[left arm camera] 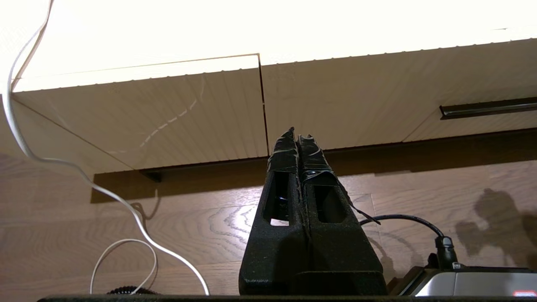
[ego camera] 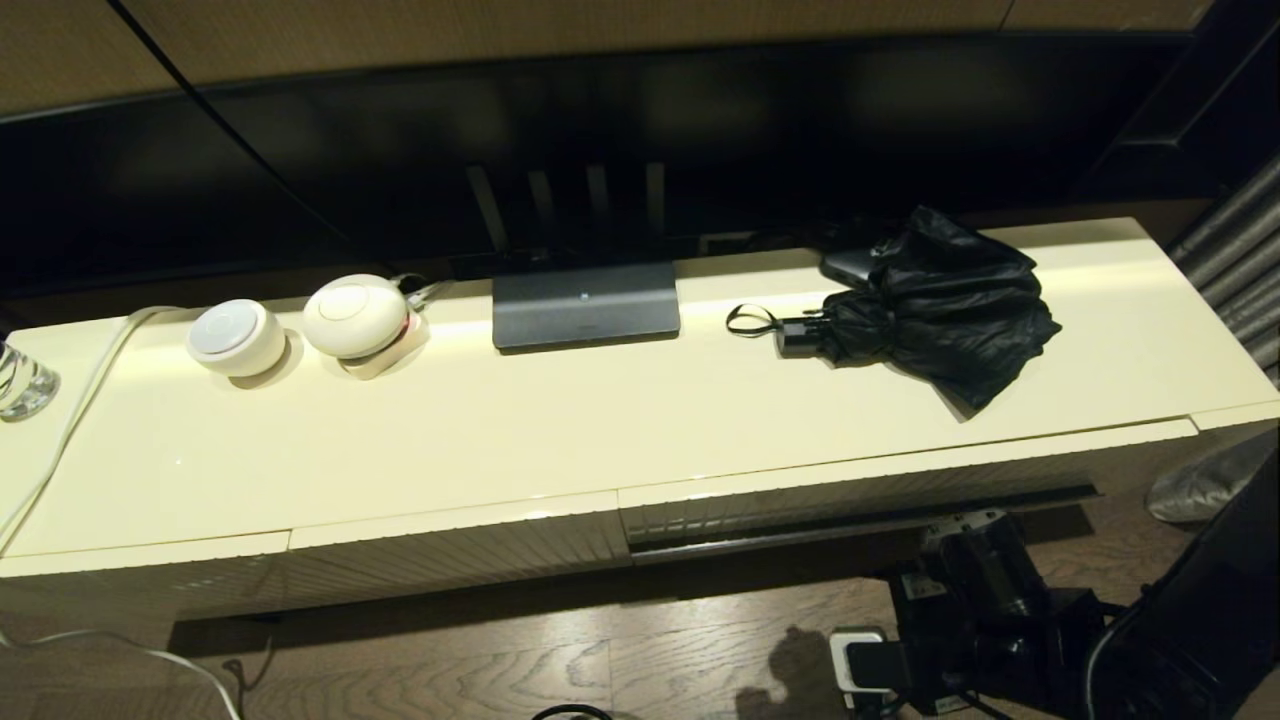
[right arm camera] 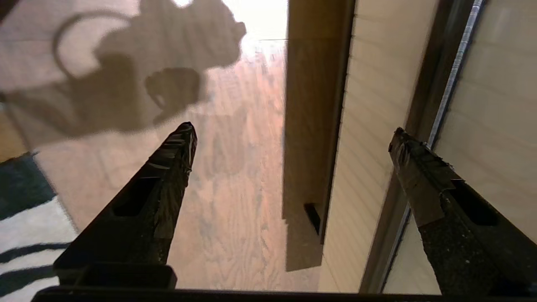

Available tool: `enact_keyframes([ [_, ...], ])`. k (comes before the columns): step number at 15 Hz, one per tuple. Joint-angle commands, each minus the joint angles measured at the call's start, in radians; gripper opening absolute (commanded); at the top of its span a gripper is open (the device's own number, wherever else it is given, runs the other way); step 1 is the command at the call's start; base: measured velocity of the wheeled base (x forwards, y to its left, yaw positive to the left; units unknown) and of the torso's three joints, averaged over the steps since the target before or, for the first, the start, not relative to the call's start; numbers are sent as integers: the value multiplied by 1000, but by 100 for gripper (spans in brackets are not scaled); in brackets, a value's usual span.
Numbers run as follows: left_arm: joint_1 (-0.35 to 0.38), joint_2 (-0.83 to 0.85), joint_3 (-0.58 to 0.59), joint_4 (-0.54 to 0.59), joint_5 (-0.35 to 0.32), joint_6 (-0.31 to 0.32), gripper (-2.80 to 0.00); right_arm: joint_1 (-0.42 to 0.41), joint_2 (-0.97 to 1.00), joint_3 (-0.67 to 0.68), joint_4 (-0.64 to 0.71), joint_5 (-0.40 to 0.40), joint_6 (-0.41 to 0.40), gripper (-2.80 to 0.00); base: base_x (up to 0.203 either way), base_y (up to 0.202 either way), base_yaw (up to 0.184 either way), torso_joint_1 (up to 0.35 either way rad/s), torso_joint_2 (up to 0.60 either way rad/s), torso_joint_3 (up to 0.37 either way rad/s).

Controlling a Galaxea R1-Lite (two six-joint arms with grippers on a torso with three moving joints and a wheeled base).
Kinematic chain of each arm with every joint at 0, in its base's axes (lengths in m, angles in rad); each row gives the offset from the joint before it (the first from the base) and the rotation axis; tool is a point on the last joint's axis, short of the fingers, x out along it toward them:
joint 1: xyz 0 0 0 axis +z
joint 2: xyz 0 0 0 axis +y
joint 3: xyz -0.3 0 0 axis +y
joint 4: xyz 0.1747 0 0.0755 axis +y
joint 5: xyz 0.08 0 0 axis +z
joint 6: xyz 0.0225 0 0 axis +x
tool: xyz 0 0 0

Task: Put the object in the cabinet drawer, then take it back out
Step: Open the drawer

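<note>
The object, a black folding umbrella (ego camera: 935, 300), lies on the cream cabinet top at the right, its short handle and wrist loop (ego camera: 752, 320) pointing left. Below it is the cabinet drawer (ego camera: 800, 505), ribbed, with a long dark bar handle (ego camera: 860, 522); it looks pushed in. My right gripper (ego camera: 968, 535) hangs low in front of that handle. In the right wrist view it (right arm camera: 292, 134) is open wide, empty, one fingertip (right arm camera: 402, 147) by the bar handle (right arm camera: 451, 79). My left gripper (left arm camera: 297, 136) is shut and empty, held well above my right one, facing the left panels.
On the top stand a dark router, two white round devices (ego camera: 235, 338) (ego camera: 355, 315), a glass (ego camera: 20, 380) and a small black box (ego camera: 850, 265) behind the umbrella. A white cable (left arm camera: 63, 161) trails over the wooden floor.
</note>
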Motion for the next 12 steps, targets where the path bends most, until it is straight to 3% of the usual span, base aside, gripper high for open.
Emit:
enact_keyframes([
  [1,0,1,3,-1,0,-1,-280,-9,22,-31,-4,2,-7,0,0,0,0,0,0,0],
  [12,0,1,3,1,0,-1,-280,-57,97,-133,-4,27,-6,0,0,0,0,0,0,0],
])
